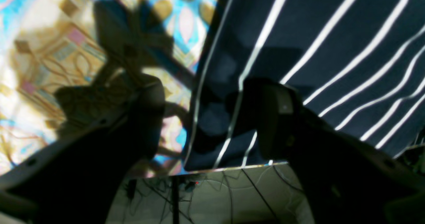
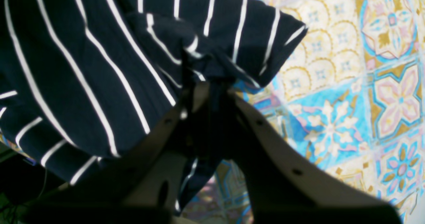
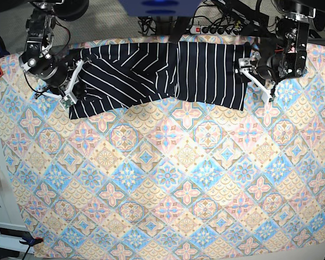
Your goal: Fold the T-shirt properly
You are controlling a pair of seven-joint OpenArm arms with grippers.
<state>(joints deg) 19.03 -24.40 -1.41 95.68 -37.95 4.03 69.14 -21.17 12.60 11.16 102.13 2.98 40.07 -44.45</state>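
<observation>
Right now I have the T-shirt lying stretched along the far edge of the table, over the patterned tablecloth, with one set of jaws at each of its ends.

The right gripper has its jaws together, clamped on a bunched fold of the T-shirt; the striped cloth spreads out ahead of and to one side of those jaws, and a sleeve corner sticks out past them over the tablecloth.

The left gripper has its jaws apart. Between them I can see the shirt's edge, with one jaw over the dark cloth and the other over the tablecloth. I cannot tell whether either jaw touches the fabric. In the base view the left gripper sits just beside the shirt's end, and the right gripper is at the opposite end.
</observation>
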